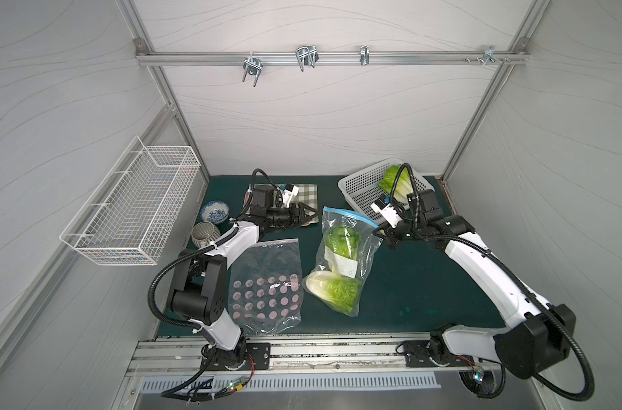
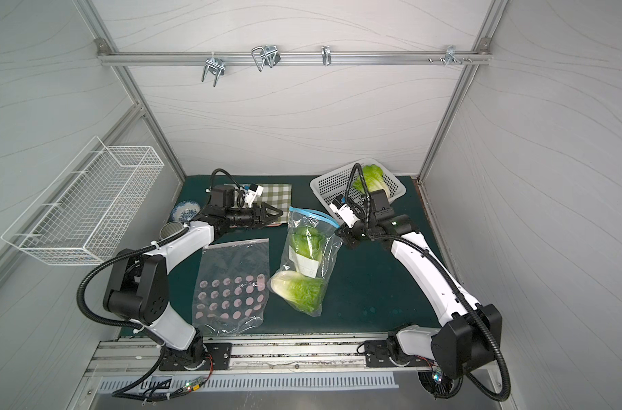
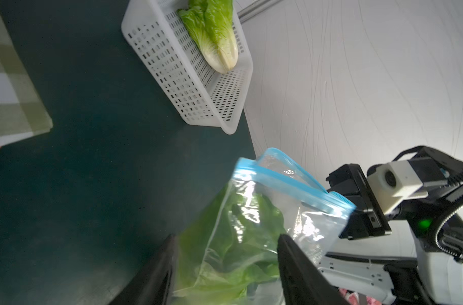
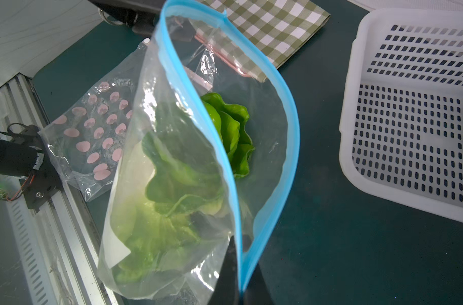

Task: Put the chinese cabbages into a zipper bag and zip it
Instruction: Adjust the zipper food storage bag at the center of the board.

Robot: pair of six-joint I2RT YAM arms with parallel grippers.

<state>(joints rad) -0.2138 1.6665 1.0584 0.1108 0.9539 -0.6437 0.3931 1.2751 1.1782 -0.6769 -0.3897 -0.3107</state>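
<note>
Pinching the blue zip strip, your R gripper (image 1: 386, 237) is clamped tight on one corner of the zipper bag (image 1: 359, 227). It holds that end up w/ the mouth gaping, and the bag's long axis runs from those fingertips down & away toward the table's front edge. L gripper (image 1: 311, 214) sits just beside the opposite mouth corner, jaws apart, nothing clamped; can't tell if a tip brushes the plastic. Two of the chinese cabbages (image 4: 177, 184) are inside. Upper cabbage (image 1: 339, 239) lies along the bag's length, leaf top toward the mouth & R gripper, white base pointing away. Lower cabbage (image 1: 332, 289) lies crosswise at the end farthest from R gripper, white base toward the L arm's side, leaves the other way. Third cabbage (image 3: 217, 39) is in the white basket (image 3: 172, 79) behind the R gripper's wrist, long axis approx along the basket, base end toward that wrist. White label (image 1: 347, 264) on the bag, btw the two heads: print too small to read.
</note>
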